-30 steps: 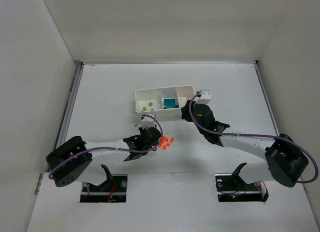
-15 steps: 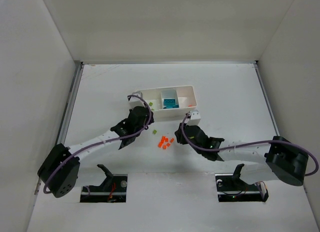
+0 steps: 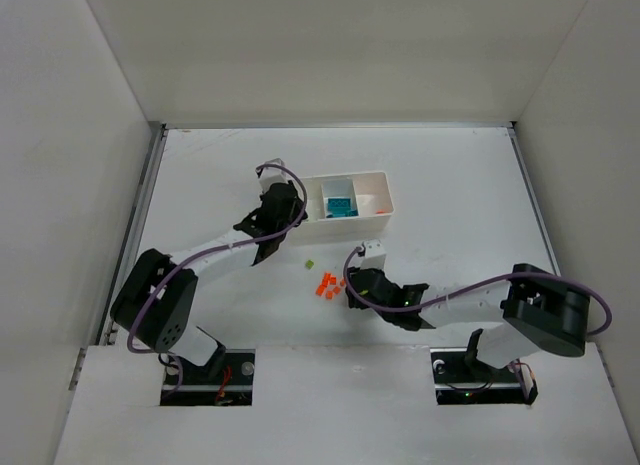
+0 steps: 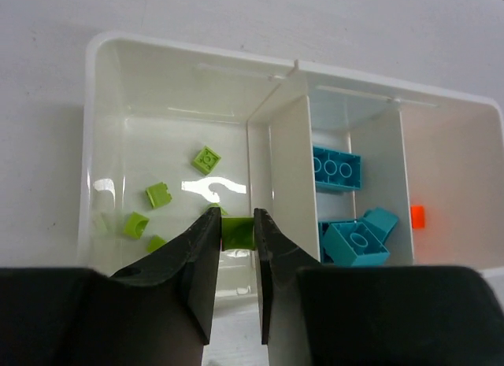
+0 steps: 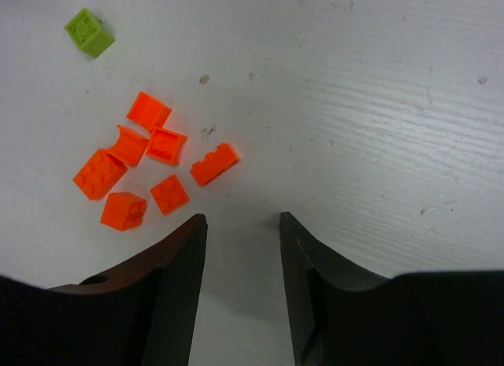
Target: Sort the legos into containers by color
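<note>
Item 1, left fingers [image 4: 206, 238]: I read them clamped on one held lime green lego [image 4: 238, 232], over the left compartment of the white tray [image 4: 88, 138], close to its inner wall.
Item 2, tray contents: lime green legos [image 4: 206, 159] on the left, teal legos [image 4: 337, 168] in the middle, a single orange-red lego [image 4: 417, 216] on the right.
Item 3, right fingers [image 5: 187, 244]: parted, gripping nothing, over the bench [image 5: 378, 106] just beside a cluster of seven orange-red legos [image 5: 167, 146].
Item 4: one loose lime green lego [image 5: 89, 31] lies on the bench beyond that cluster.
</note>
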Controlling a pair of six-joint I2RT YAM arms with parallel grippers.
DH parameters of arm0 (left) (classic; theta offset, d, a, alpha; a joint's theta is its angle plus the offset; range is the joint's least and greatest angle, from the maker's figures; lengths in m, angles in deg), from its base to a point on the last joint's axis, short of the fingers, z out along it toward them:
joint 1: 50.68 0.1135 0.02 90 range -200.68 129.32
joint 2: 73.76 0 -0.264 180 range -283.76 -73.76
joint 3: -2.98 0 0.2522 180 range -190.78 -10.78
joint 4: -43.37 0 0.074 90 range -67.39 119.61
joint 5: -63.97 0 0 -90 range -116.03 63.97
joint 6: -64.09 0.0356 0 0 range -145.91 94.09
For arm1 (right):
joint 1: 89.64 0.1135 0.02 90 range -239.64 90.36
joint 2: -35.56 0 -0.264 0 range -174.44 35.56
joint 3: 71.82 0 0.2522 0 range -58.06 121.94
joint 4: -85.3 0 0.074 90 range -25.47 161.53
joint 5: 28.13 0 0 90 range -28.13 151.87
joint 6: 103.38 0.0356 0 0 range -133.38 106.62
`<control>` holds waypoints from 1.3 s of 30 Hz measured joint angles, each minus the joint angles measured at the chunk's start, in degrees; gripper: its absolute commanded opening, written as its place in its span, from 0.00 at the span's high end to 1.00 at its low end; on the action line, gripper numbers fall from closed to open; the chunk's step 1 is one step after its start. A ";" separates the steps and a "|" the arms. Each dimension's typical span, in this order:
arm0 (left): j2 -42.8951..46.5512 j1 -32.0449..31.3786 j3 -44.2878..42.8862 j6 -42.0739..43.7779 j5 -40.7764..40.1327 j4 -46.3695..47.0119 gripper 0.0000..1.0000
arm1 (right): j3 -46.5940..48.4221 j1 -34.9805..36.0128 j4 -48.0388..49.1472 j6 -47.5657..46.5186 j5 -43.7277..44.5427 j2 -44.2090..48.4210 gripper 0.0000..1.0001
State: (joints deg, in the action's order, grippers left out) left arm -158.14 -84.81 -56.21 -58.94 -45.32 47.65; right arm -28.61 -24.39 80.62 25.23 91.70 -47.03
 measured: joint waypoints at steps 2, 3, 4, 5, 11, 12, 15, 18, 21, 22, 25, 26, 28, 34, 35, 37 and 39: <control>-1.55 0.35 -0.90 0.37 0.04 0.09 0.68 | 0.90 0.04 -0.26 -0.11 0.28 -0.92 0.52; -2.10 0.42 -1.27 0.52 0.02 0.09 0.64 | 1.33 0.04 -0.39 -0.22 0.35 -1.36 0.52; -2.40 0.44 -1.49 0.72 0.09 0.11 0.61 | 1.75 0.07 -0.59 -0.26 0.39 -1.68 0.52; -2.45 0.42 -1.53 0.87 0.04 0.13 0.59 | 2.16 0.07 -0.76 -0.39 0.42 -2.05 0.52; -0.61 -1.51 -0.87 2.25 -0.81 0.20 0.58 | 4.31 0.09 -1.18 -1.81 1.14 -4.31 0.52; 0.63 -2.19 -0.02 2.54 -0.98 0.37 0.58 | 4.63 0.09 -1.20 -2.03 1.27 -4.66 0.52; 5.51 -4.48 3.91 3.02 -1.75 0.59 0.59 | 5.86 0.09 -1.18 -2.86 1.84 -6.08 0.52; 10.69 -6.73 8.76 3.08 -2.32 0.35 0.59 | 6.93 0.07 -1.14 -3.50 2.49 -7.30 0.53; 15.67 -8.28 13.64 2.91 -3.19 -0.85 0.59 | 7.80 0.04 -1.09 -4.22 3.10 -8.37 0.56; 17.27 -8.74 14.97 2.73 -3.43 -1.68 0.59 | 8.09 0.02 -1.03 -4.37 3.28 -8.70 0.57; 21.59 -10.10 17.92 2.10 -3.96 -4.33 0.59 | 8.85 -0.02 -0.94 -4.76 3.80 -9.66 0.62; 22.86 -10.49 18.62 1.86 -4.17 -5.07 0.59 | 9.07 -0.02 -0.94 -4.79 3.93 -9.84 0.63; 25.33 -11.23 19.74 1.11 -4.61 -6.73 0.59 | 9.14 -0.02 -0.94 -4.76 4.07 -9.97 0.66; 27.52 -12.63 22.45 -1.14 -5.14 -8.87 0.59 | 9.14 -0.02 -0.94 -4.50 4.35 -10.03 0.71; 27.15 -12.96 22.71 -1.55 -5.16 -9.33 0.59 | 9.14 -0.02 -0.94 -4.42 4.37 -10.01 0.71; 26.05 -13.99 23.04 -2.19 -5.25 -9.35 0.59 | 9.11 -0.02 -1.09 -4.31 4.39 -9.79 0.71; 24.79 -15.13 23.19 -2.75 -5.20 -9.01 0.59 | 8.96 -0.02 -1.99 -4.28 4.42 -8.94 0.71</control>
State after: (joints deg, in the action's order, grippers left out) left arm -133.35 -99.93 -33.02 -61.70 -50.52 38.65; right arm -19.65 -24.41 78.63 20.94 96.11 -55.97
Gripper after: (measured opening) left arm 0.411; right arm 0.328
